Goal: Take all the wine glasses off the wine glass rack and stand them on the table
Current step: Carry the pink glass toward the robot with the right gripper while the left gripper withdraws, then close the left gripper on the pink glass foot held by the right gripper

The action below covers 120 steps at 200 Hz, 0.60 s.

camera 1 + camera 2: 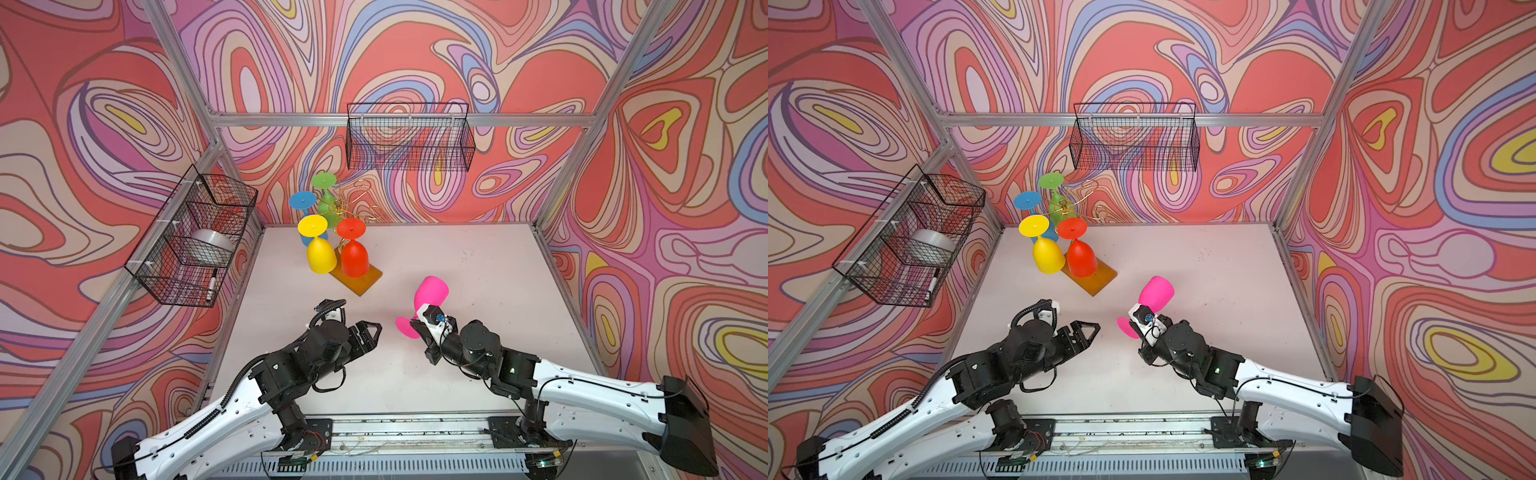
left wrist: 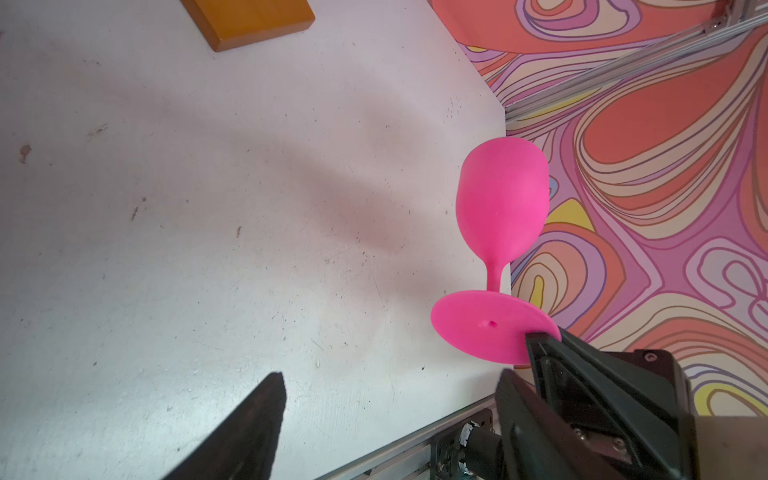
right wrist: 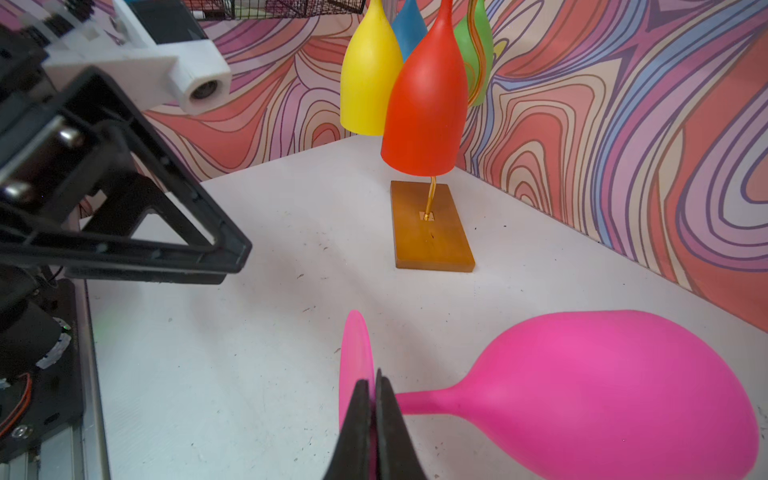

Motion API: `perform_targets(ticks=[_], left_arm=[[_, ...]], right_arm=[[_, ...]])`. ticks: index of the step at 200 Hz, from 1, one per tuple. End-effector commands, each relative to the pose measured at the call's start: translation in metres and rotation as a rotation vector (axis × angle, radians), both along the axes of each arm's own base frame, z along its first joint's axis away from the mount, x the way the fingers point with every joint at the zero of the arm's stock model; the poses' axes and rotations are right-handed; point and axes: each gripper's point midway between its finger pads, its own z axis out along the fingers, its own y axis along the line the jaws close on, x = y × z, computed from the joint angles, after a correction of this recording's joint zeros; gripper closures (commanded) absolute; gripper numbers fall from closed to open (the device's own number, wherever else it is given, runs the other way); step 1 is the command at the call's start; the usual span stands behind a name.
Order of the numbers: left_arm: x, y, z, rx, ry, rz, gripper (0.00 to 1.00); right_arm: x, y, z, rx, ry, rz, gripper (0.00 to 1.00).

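The wine glass rack (image 1: 362, 279), a gold wire tree on an amber base, stands at the back left of the white table. Yellow (image 1: 321, 257), red (image 1: 354, 259), blue (image 1: 302, 200) and green (image 1: 324, 181) glasses hang upside down from it. A pink wine glass (image 1: 432, 291) (image 1: 1156, 293) (image 3: 615, 395) is off the rack, tilted on its side above the table. My right gripper (image 1: 411, 324) (image 3: 376, 382) is shut on the rim of its round foot (image 2: 490, 324). My left gripper (image 1: 374, 330) (image 2: 390, 374) stands open and empty, just left of the pink foot.
A black mesh basket (image 1: 195, 232) on the left wall holds a silver tape roll (image 1: 210, 245) and a marker (image 1: 212, 284). Another black mesh basket (image 1: 409, 137) hangs on the back wall. Aluminium frame posts edge the table.
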Motion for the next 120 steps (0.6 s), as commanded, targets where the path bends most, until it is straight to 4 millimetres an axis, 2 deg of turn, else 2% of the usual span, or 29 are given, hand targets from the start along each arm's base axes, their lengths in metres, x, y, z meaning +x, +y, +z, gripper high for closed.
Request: perform_targets(ticks=[1,19,22,26,38,51,83,120], left_arm=[[0.001,0.011,-0.020,-0.034,0.077,0.111,0.18],[0.008,0.005,-0.035,-0.163,0.134,0.161,0.19],[0.007,0.006,-0.048,-0.171,0.160,0.172,0.20],[0.009,0.006,-0.055,-0.196,0.184,0.187,0.21],[0.015,-0.002,-0.063,-0.319,0.224,0.205,0.23],[0.020,-0.005,-0.067,-0.372,0.255,0.214,0.24],[0.027,-0.007,-0.059,-0.398,0.281,0.213,0.25],[0.023,-0.002,-0.074,-0.489,0.349,0.265,0.29]], right_arm=[[0.005,0.007,0.025,0.010,-0.096,-0.018,1.00],[0.003,0.011,0.019,-0.026,-0.126,-0.011,1.00],[0.003,0.011,0.018,-0.032,-0.133,-0.012,1.00],[0.003,0.011,0.017,-0.042,-0.140,-0.013,1.00],[0.003,0.012,0.013,-0.064,-0.161,-0.017,1.00],[0.003,0.013,0.011,-0.075,-0.180,-0.021,1.00],[-0.002,0.023,0.000,-0.130,-0.244,0.003,1.00],[-0.011,0.037,-0.017,-0.233,-0.318,0.024,1.00]])
